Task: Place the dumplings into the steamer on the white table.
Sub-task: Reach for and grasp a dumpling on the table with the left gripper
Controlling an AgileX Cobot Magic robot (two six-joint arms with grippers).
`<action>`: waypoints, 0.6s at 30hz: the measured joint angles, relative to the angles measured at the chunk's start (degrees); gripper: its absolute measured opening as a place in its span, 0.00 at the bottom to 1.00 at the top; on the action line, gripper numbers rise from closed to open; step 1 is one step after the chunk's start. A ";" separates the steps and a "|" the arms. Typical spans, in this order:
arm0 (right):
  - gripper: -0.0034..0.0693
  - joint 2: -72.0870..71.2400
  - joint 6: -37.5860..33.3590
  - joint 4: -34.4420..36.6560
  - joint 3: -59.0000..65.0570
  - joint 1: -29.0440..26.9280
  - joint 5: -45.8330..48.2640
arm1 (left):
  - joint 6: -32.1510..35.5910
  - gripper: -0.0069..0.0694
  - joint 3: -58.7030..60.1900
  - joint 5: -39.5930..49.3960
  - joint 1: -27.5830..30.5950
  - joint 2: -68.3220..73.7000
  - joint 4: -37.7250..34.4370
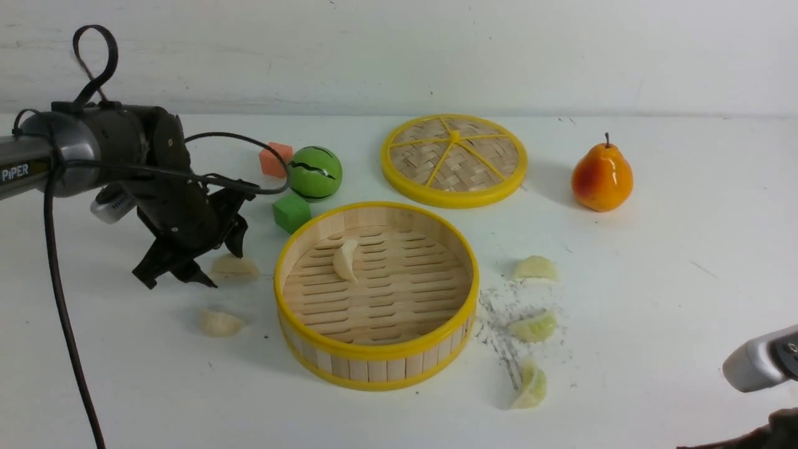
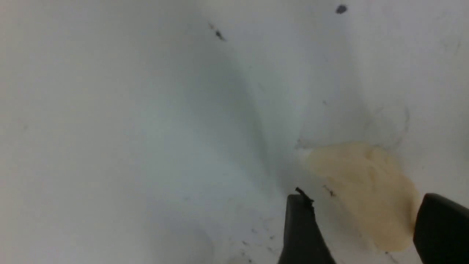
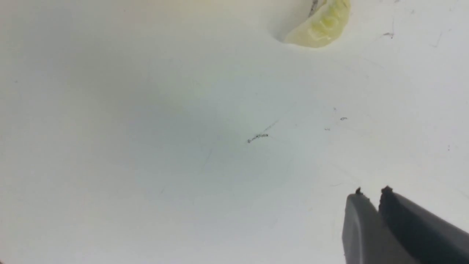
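The left claw (image 1: 206, 265) stood with jaws apart astride a cream dumpling (image 2: 362, 190) on the counter (image 1: 686, 280), evidently to pinch it for the steamer (image 1: 374, 368) just beside, while the right claw (image 3: 370, 192), nearly together and empty, sat well apart.

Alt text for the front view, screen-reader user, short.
A bamboo steamer on a white table holds one cream dumpling; two more cream dumplings lie left of it, three green dumplings right. The open left gripper is at the farther cream one; lid, pear, green ball and two blocks sit behind.
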 joint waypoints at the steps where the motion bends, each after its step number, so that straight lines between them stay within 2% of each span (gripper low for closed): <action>1: 0.15 0.00 0.00 0.28 0.00 0.00 0.00 | -0.13 0.62 -0.02 -0.54 -0.10 0.27 0.38; 5: 0.15 0.00 0.00 0.68 0.00 0.00 0.00 | -0.25 0.60 -0.02 -2.14 -0.27 1.25 0.38; 9: 0.16 0.00 0.00 0.68 0.00 0.00 0.00 | -0.20 0.53 -0.09 -2.45 -0.27 1.61 1.98; 13: 0.17 0.00 0.00 0.85 -0.02 0.00 0.00 | 2.65 0.39 -0.28 -2.58 -0.37 1.61 4.54; 16: 0.17 0.00 -0.15 0.85 -0.02 0.00 0.00 | 8.10 0.26 -0.98 -1.42 -0.48 1.61 6.29; 18: 0.17 0.00 -0.20 0.85 -0.02 0.00 0.00 | 10.80 0.22 -1.31 -0.93 -0.48 1.61 6.59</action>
